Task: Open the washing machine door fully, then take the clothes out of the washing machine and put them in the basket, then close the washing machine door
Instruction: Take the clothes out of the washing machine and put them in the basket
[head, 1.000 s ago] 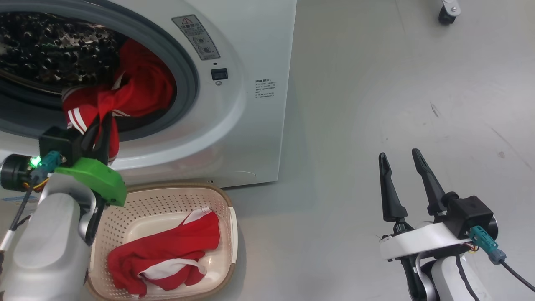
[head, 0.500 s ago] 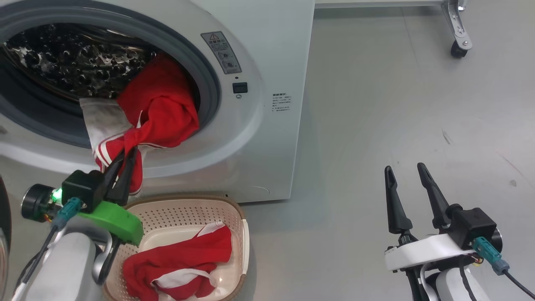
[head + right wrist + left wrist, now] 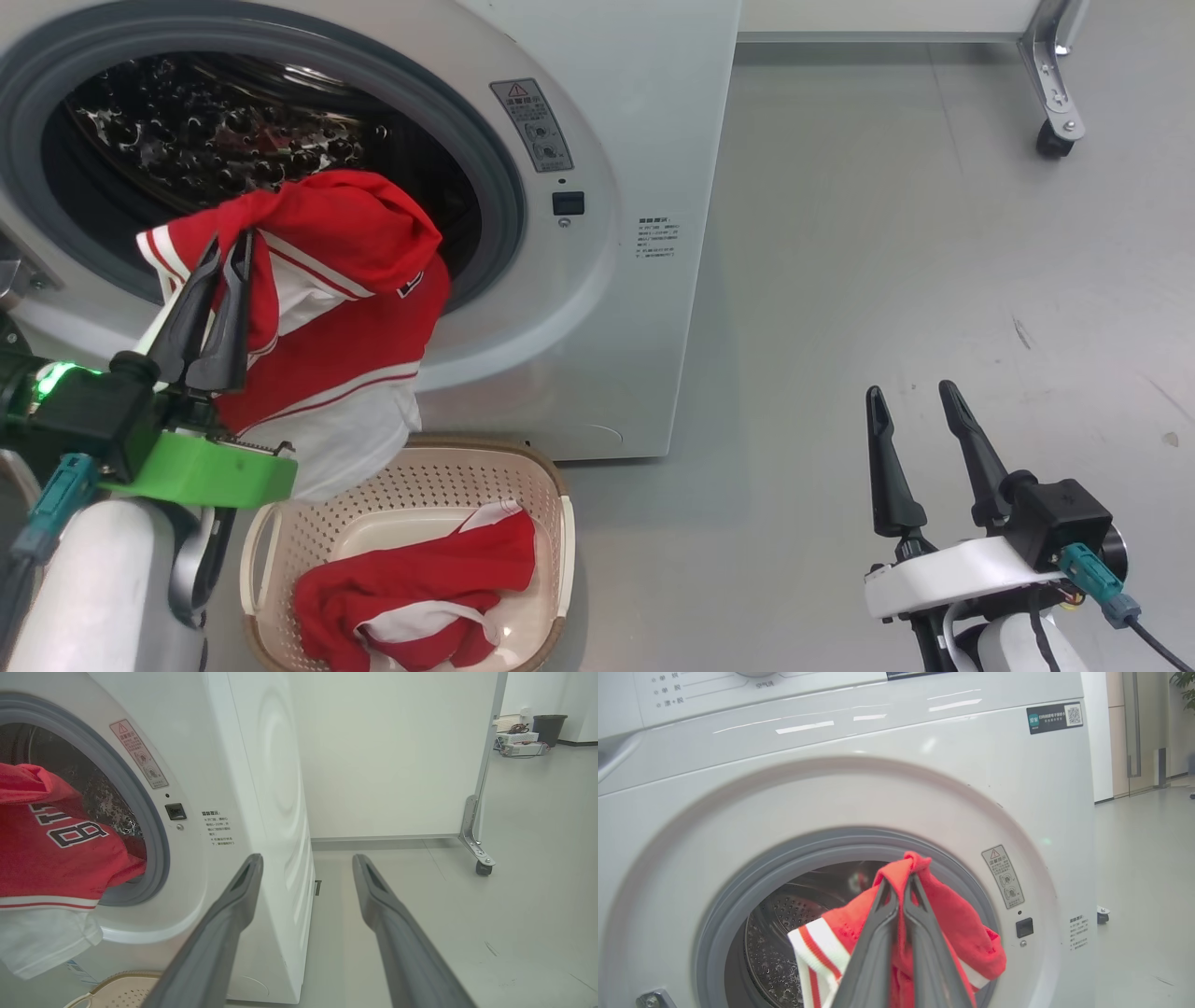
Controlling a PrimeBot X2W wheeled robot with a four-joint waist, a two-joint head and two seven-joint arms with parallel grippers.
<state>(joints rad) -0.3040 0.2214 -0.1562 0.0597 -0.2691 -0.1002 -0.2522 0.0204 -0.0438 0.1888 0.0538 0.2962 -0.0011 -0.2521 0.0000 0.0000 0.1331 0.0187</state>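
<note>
Gripping the jersey (image 3: 345,308) with the left gripper (image 3: 229,245), both fingers pressed shut on a fold of red cloth just beside the red-and-white striped trim. Holding that fold up in front of the washer's (image 3: 635,140) round opening, across its lower half as seen from the head. Letting the rest drape down from the pinch over the grey gasket (image 3: 509,215) and the white front panel, the upper bunch lying across the opening's lower lip with the steel drum (image 3: 205,131) behind it. Dangling the white lower hem right at the back rim of the basket (image 3: 566,541); not telling whether cloth and rim are touching. Showing dark lettering with a "B" on the red cloth toward the right wrist camera. Finding the basket sitting on the floor (image 3: 887,233) close against the washer's front, below the opening, with a second garment (image 3: 420,579), crumpled red and white, lying in its bottom. Hovering the right gripper (image 3: 910,390) well off to the right above bare floor, fingers spread wide and holding nothing, pointing past the washer's right front corner. Seeing, beyond that corner, a white panel on a metal leg with a caster (image 3: 1055,140) resting on the floor.
</note>
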